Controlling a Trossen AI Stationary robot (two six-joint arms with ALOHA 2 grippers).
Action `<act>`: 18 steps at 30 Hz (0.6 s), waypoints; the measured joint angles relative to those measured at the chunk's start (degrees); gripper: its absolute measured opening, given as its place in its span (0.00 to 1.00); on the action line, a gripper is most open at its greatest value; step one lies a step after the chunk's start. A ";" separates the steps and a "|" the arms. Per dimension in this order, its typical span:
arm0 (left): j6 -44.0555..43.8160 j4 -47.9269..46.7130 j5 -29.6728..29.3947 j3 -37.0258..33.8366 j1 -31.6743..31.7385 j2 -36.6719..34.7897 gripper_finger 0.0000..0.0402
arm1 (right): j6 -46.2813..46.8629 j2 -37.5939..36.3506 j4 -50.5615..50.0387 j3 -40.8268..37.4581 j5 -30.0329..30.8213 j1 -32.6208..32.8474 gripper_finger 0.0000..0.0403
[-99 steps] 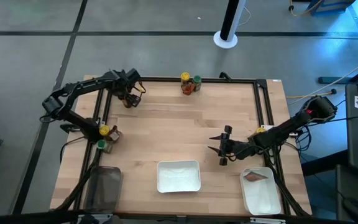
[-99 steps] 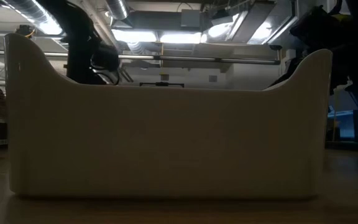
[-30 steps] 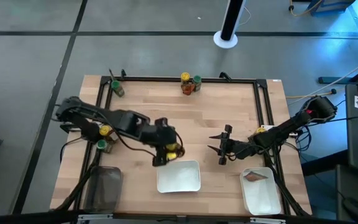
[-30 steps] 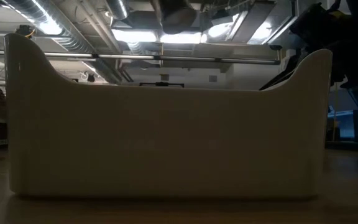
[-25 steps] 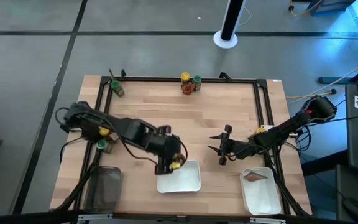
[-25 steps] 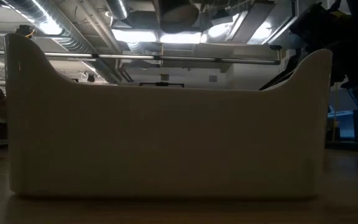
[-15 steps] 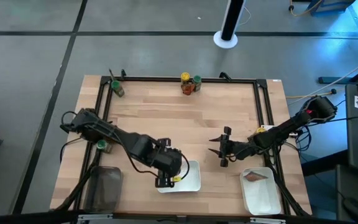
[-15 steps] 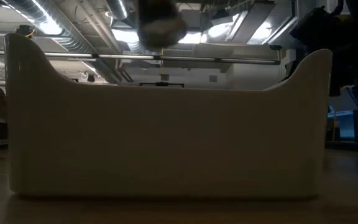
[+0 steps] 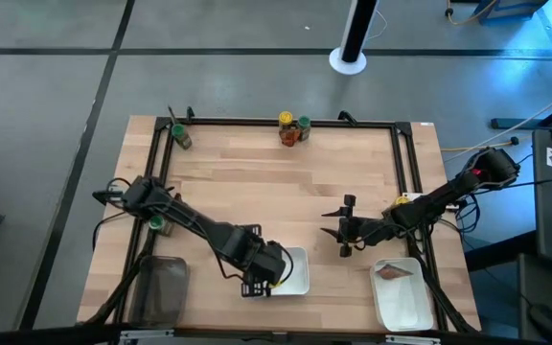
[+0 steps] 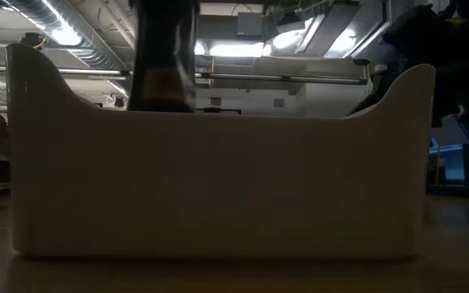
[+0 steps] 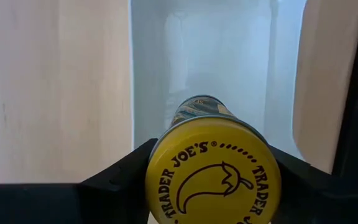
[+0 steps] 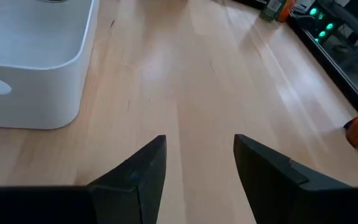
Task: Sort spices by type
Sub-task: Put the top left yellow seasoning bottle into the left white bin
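Wooden table (image 9: 286, 192): left gripper (image 9: 268, 278) clamping yellow-capped jar (image 11: 213, 171) over middle white tray (image 9: 298, 285); next, lowering, releasing. Right gripper (image 9: 345, 237) parted, empty.

Left claw (image 9: 268, 279) near bench's front edge, fingers clamped. Right claw (image 9: 345, 240) hovers toward right edge, fingers parted, empty.

table (image 9: 286, 192): wood | on it: white trays (image 9: 295, 273), dark bin (image 9: 161, 292), spice jars (image 9: 293, 128)
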 joint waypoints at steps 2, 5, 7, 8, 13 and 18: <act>0.96 -0.24 0.02 -0.26 -0.21 0.52 0.53 | -0.21 -0.01 0.02 0.00 0.01 0.00 0.47; 2.84 0.87 -0.17 -0.49 -0.61 1.24 0.52 | -0.21 -0.01 0.00 0.00 0.00 0.00 0.47; 3.20 0.50 -0.64 -0.49 -0.70 1.74 0.54 | -0.21 -0.01 0.02 0.00 0.00 0.00 0.47; 3.23 0.20 -0.78 -0.49 -0.70 2.11 0.55 | -0.19 -0.01 0.00 0.00 0.00 0.00 0.47; 4.58 2.19 -1.08 -3.18 -0.70 2.84 0.56 | 0.84 0.01 -0.15 0.00 0.00 0.00 0.47; 5.68 5.76 -1.33 -6.59 -0.76 2.84 0.53 | 1.29 0.00 -0.17 0.00 0.00 0.00 0.47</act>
